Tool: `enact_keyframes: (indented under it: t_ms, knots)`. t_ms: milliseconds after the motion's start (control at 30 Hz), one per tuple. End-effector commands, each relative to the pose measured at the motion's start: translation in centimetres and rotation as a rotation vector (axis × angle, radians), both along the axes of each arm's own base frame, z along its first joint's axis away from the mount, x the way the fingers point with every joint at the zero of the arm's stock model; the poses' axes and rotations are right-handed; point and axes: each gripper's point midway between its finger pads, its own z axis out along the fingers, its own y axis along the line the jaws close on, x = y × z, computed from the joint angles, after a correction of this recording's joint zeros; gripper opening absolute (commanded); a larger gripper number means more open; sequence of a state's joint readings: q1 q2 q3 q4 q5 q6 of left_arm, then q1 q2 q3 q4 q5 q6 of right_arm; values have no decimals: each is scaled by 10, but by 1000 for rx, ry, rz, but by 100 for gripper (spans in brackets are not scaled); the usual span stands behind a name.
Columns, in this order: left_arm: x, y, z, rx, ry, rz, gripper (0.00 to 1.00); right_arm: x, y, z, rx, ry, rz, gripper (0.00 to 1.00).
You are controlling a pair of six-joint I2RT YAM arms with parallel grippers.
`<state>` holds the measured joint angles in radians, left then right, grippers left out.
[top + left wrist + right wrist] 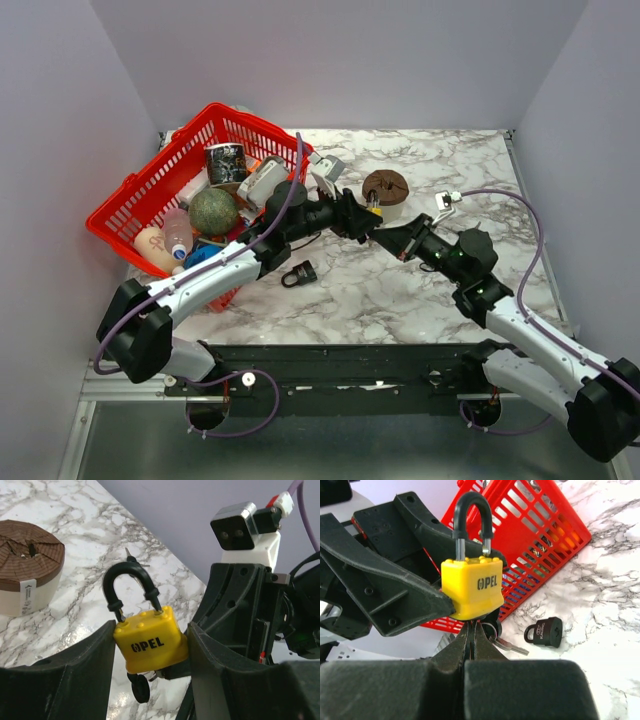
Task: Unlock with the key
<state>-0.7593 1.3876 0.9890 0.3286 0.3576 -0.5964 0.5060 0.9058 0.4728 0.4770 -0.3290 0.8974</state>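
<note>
Twisting off-axis could bend the key (509,646) pinched in the right claw (471,630); the yellow padlock (470,587) might slip from the left claw (150,645) pinching it.

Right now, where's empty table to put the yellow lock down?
Bare marble: far right, past the brown roll; also in front, between the black padlock and the right arm. Crowded: the red basket, and the middle around the yellow padlock.

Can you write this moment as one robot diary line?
left fingers: holding yellow padlock | right fingers: shut beneath it | key: dangling alongside | shackle: closed
</note>
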Motion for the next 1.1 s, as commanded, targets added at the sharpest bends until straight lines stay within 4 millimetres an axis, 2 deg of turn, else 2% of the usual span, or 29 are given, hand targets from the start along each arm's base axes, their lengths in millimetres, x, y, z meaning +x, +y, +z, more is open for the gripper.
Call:
enact_keyframes:
  t_ms: [0, 167, 367, 467, 567, 667, 700, 767, 800, 933, 1067]
  knots:
    - [-61, -11, -7, 2, 61, -253, 0, 17, -22, 59, 129, -158, -126, 1]
    - [-65, -12, -2, -15, 45, -275, 0, 14, -23, 64, 143, -170, -118, 1]
    - [-62, -11, -6, 1, 59, -256, 0, 19, -24, 55, 93, -167, -136, 1]
    - [-49, -6, -18, 61, 83, -174, 0, 20, -22, 42, 23, -157, -120, 1]
    - [-32, 3, -28, 116, 104, -76, 0, 18, -19, 24, -44, -126, -92, 7]
    - [-21, 10, -35, 133, 125, -23, 0, 11, -22, 4, -96, -97, -83, 23]
    - [-19, 11, -37, 140, 128, -11, 0, 9, -23, 0, -106, -93, -85, 35]
    - [-13, 15, -41, 156, 133, 15, 0, 3, -27, -10, -138, -81, -82, 50]
    - [-10, 17, -44, 163, 138, 30, 0, 0, -28, -13, -147, -80, -80, 61]
    - [-6, 18, -48, 167, 141, 30, 0, -8, -35, -23, -168, -64, -93, 73]
    - [-14, 14, -43, 161, 97, -38, 0, -13, -40, -18, -180, -81, -104, 79]
